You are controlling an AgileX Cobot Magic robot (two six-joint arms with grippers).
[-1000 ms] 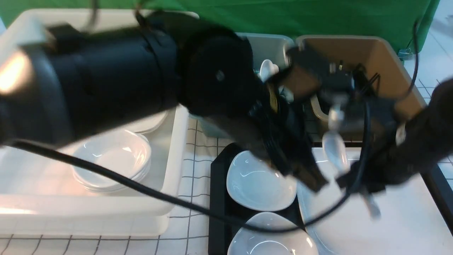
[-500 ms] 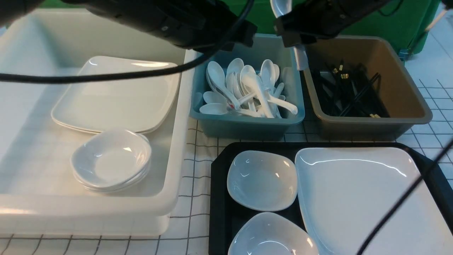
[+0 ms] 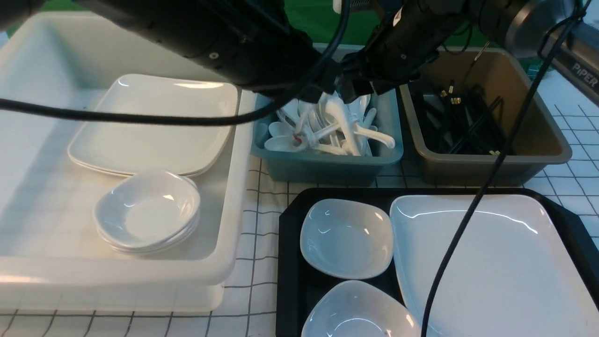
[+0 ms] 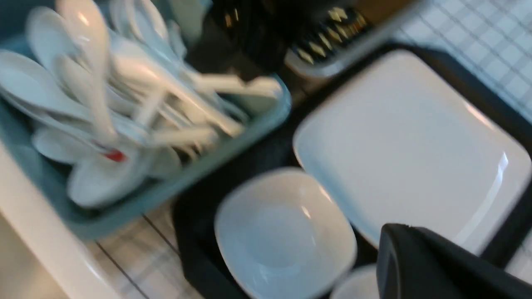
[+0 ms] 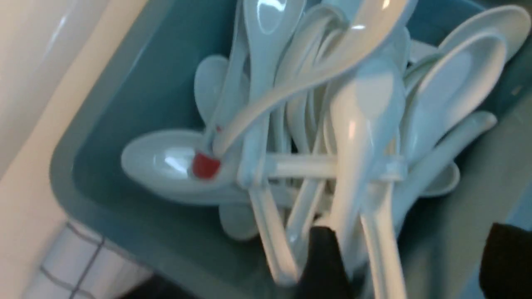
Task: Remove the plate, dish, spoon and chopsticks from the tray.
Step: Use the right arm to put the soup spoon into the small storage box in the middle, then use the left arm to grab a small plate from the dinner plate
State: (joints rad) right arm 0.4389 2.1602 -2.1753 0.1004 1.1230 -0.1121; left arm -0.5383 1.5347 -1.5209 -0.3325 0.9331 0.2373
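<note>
The black tray (image 3: 288, 262) at the front holds the large white plate (image 3: 477, 262) and two small white dishes (image 3: 346, 236) (image 3: 358, 311). My right gripper (image 5: 409, 232) hangs open just over the teal bin (image 3: 327, 164) of white spoons. A plain white spoon (image 5: 365, 124) lies on top of the pile, its handle beside one finger. Black chopsticks (image 3: 463, 126) lie in the grey-brown tub (image 3: 538, 140); none show on the tray. My left arm (image 3: 210, 37) reaches across the top. One dark finger (image 4: 411, 261) shows above the plate (image 4: 407, 137) and a dish (image 4: 282, 232).
A big white tub (image 3: 224, 262) at the left holds flat plates (image 3: 154, 124) and a stack of small dishes (image 3: 147, 210). A spoon with a red mark (image 5: 205, 166) lies in the teal bin. Black cables (image 3: 468, 220) hang across the tray and tub.
Both arms have lifted off the tray. My right gripper carried a white spoon up, then came down over the teal bin and now stands open.
</note>
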